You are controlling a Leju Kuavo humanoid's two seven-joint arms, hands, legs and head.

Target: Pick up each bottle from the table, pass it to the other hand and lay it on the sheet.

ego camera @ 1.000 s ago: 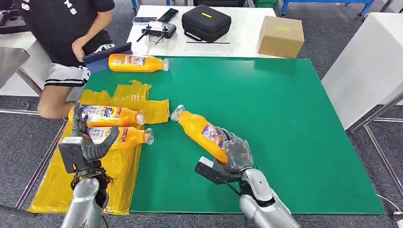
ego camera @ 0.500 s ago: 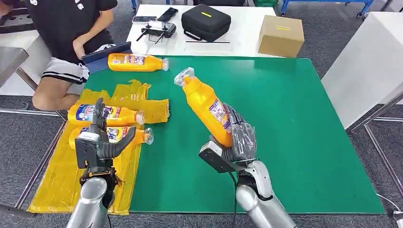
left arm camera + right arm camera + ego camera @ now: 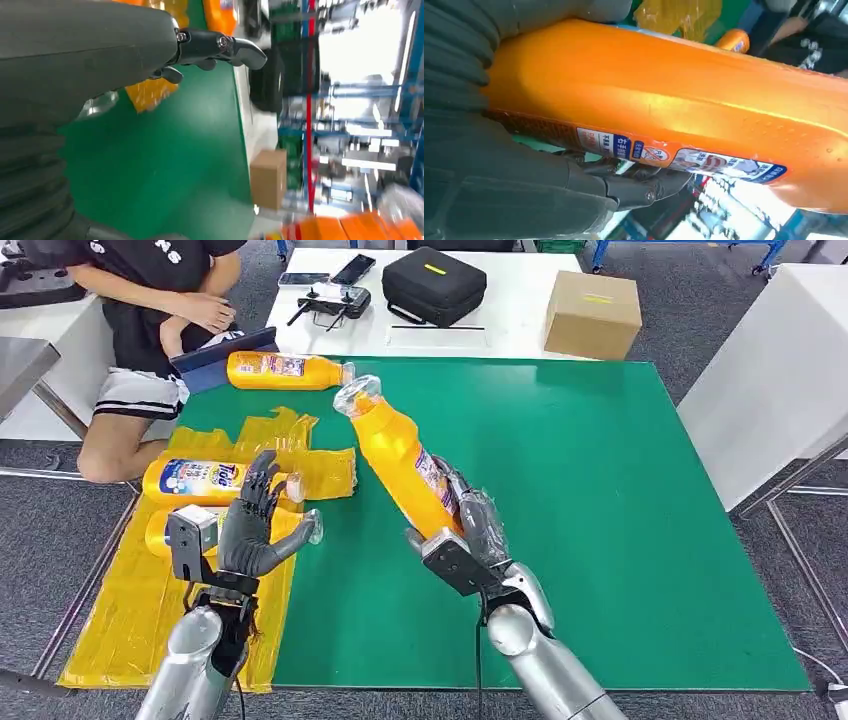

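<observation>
We log the green table (image 3: 600,540) first, with the yellow sheet (image 3: 130,610) spread over its left edge. Two orange bottles already lie on the sheet: one with its blue label up (image 3: 205,480), a second (image 3: 160,532) partly hidden behind the left hand. A further bottle (image 3: 288,371) lies on the table at the far edge, near a seated person (image 3: 150,300), not yet fetched.

Step in hand, as we judge it: the hand-over. The right hand (image 3: 470,535) is clamped round the lower body of the carried bottle (image 3: 400,462), which is lifted clear of the table and tilted, its clear cap (image 3: 356,396) pointing up and toward the left. In the right wrist view the dark fingers (image 3: 639,185) wrap under the labelled side.

The left hand (image 3: 250,530) is raised over the sheet's inner edge, fingers spread and holding nothing (palm turned toward the bottle, as far as we can tell). A gap lies between it and the bottle.

Next move, in our judgement: bring bottle and left hand together, close the left fingers on the upper body or neck, and only then let the right hand release. The smooth plastic may slip if release comes early.
</observation>
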